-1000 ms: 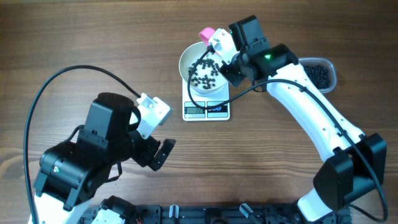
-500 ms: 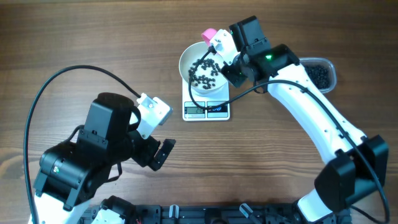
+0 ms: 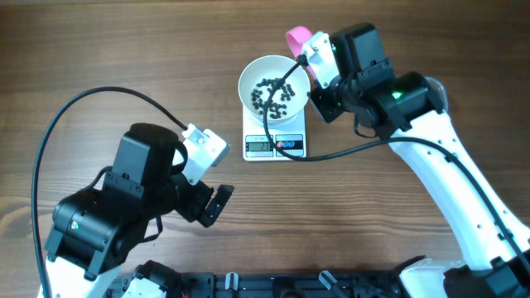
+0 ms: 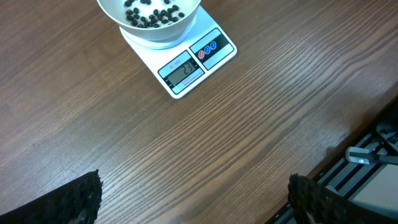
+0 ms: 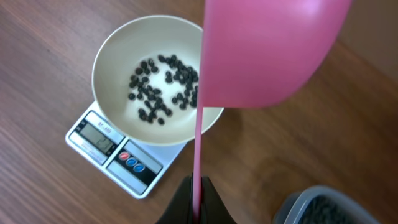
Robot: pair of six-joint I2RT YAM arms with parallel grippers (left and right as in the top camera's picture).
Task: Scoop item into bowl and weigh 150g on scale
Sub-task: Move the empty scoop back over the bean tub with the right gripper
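- My right end effector is pinched together on the thin handle of the pink scoop.
- From overhead, the scoop's head is held at the far right rim of the bowl, partly beyond it. I cannot tell whether anything lies in the scoop.
- The white bowl stands on the scale, covering most of its platform. The display and the three round buttons are left in view at the front.
- The black beads lie scattered in a thin layer over the bowl's floor, with white showing between them.
- The scale's display shows digits, but I cannot read them with confidence.
- A clear tub holding more black beads sits on the counter, right of the scale and near my right arm.
- My left end effector hangs over bare counter with its fingers wide apart and nothing between them, well apart from the scale.
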